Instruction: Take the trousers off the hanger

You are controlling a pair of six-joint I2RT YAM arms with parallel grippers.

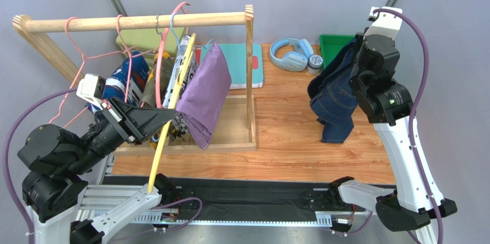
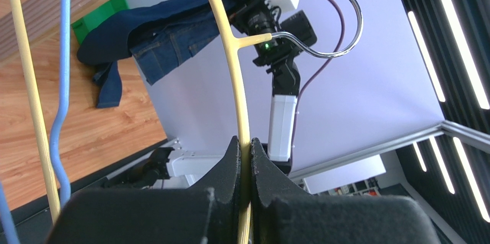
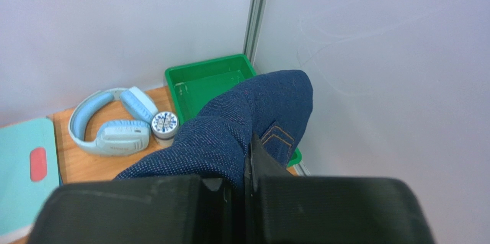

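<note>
Left fingers (image 2: 229,166) pinched the yellow hanger (image 2: 237,89); right fingers (image 3: 260,163) clamped the dark blue trousers (image 1: 333,97) (free of the hanger), which hung over the wooden table (image 1: 287,146).

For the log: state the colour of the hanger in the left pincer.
Yellow. The hanger shows best in the left wrist view.

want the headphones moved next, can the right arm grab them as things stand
Probably not yet: the right gripper is shut on the trousers. The headphones lie uncovered nearby, so reach looks fine once it lets go.
</note>
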